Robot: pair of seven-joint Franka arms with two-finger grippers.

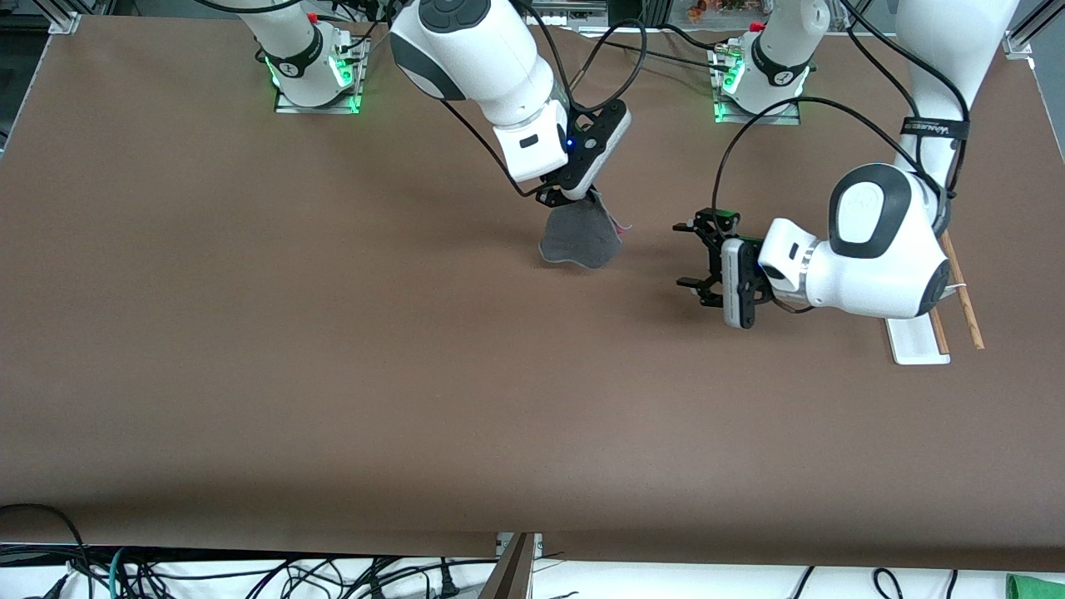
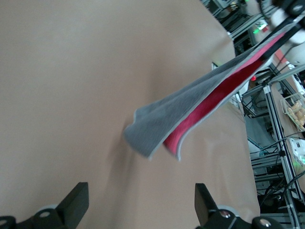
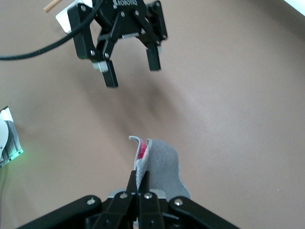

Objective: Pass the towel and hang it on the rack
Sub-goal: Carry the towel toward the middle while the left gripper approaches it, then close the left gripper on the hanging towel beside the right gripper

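The towel (image 1: 578, 237) is a dark grey cloth with a pink-red face. It hangs over the middle of the table from my right gripper (image 1: 580, 197), which is shut on its top edge. In the right wrist view the closed fingers (image 3: 138, 179) pinch the towel (image 3: 159, 162). My left gripper (image 1: 680, 255) is open over the table, level with the towel on the side toward the left arm's end, a gap away. In the left wrist view the towel (image 2: 205, 105) hangs ahead of my open left gripper (image 2: 140, 202). The rack (image 1: 919, 343) lies partly hidden under the left arm.
The brown table cover (image 1: 333, 374) spreads wide around both grippers. The rack's wooden rods (image 1: 965, 291) stick out past the left arm's wrist. Cables lie below the table's front edge (image 1: 250, 574).
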